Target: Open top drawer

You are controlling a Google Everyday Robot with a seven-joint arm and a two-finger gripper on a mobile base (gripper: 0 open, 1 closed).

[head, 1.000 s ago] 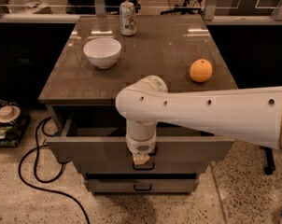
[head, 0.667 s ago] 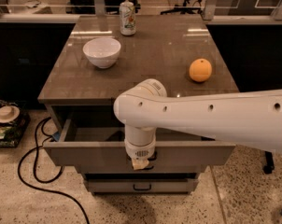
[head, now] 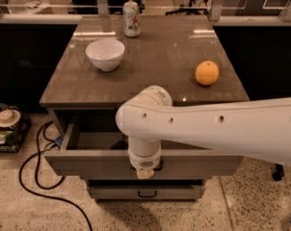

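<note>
Jutting out from under the table (head: 160,47), the top drawer (head: 87,163) looks mostly open; the hand (head: 145,172) sits at its front's middle, its grip impossible to tell; little pulling seems left.

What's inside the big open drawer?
The top drawer shows only bare grey floor on its left side. The robot's arm covers the rest, so anything there is hidden. The gripper sits at the drawer's front.
</note>
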